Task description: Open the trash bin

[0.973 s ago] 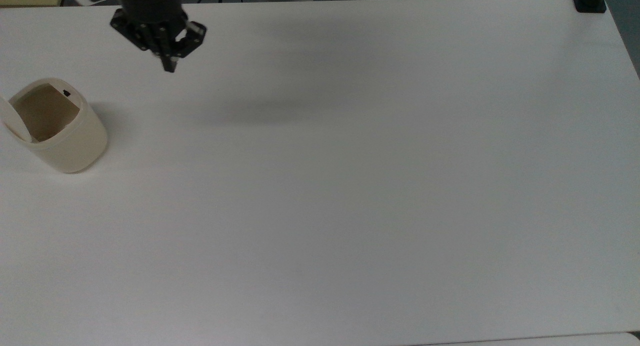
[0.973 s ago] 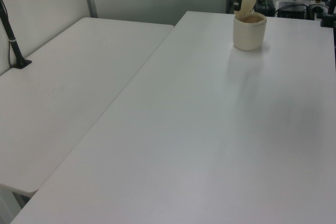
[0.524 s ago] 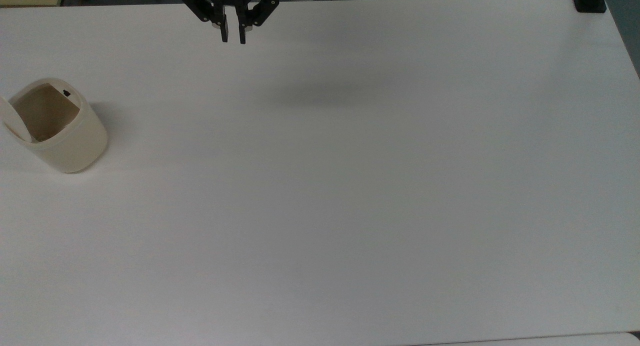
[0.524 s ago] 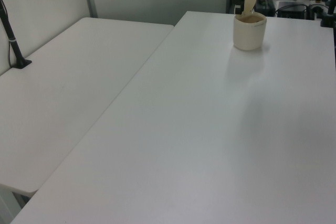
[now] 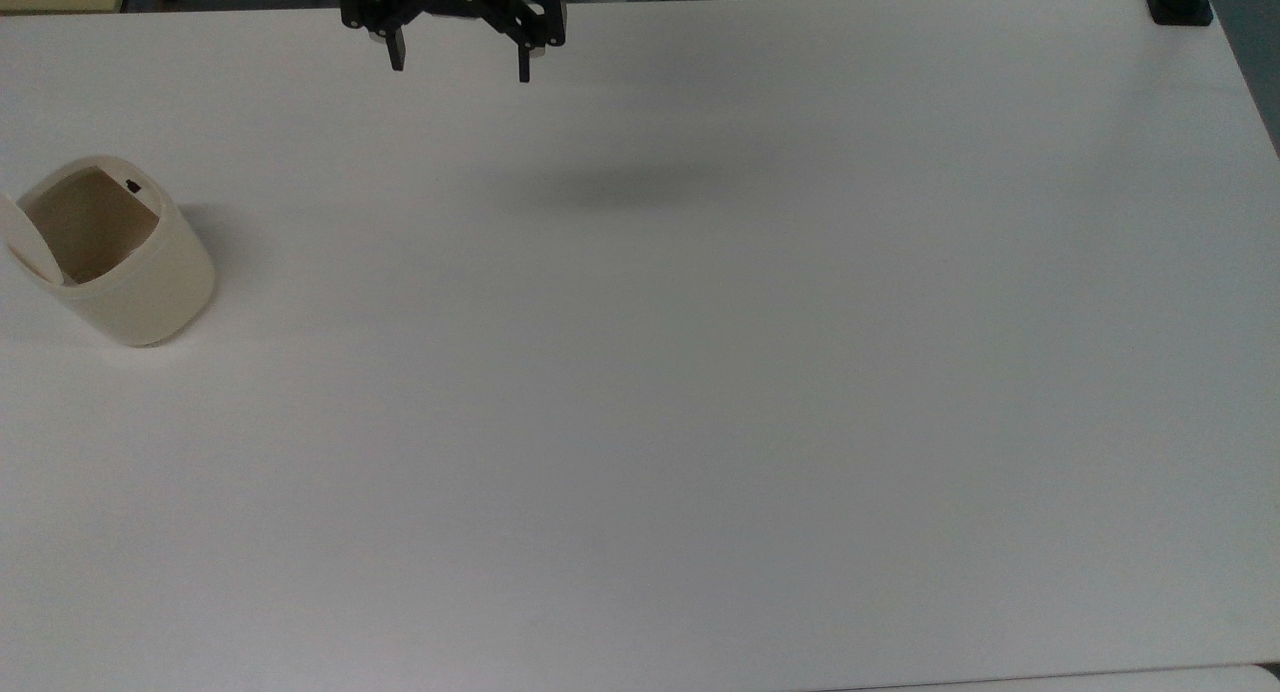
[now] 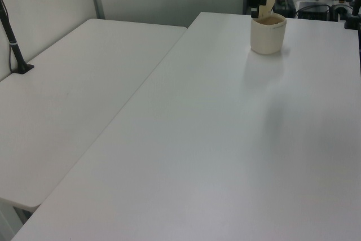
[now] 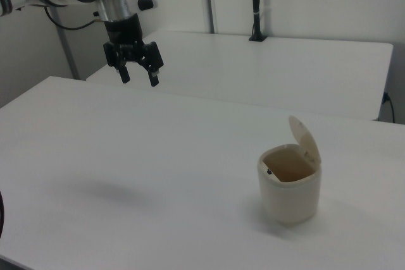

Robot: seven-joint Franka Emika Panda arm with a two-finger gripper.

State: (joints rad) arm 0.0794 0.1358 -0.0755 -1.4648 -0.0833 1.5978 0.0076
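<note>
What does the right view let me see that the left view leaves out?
The right view alone clearly shows the robot's hand, fingers spread open, hanging high above the table, far from the trash bin. Both views show a black post clamped to the neighbouring table. Both show the cream bin with its lid standing up and the inside open.

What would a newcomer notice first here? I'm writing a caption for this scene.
A small cream-beige plastic trash bin stands alone on the wide white table, at the top view's left edge, its hinged lid flipped upright. Far from it, the black two-finger tool hangs open above the table, holding nothing.
</note>
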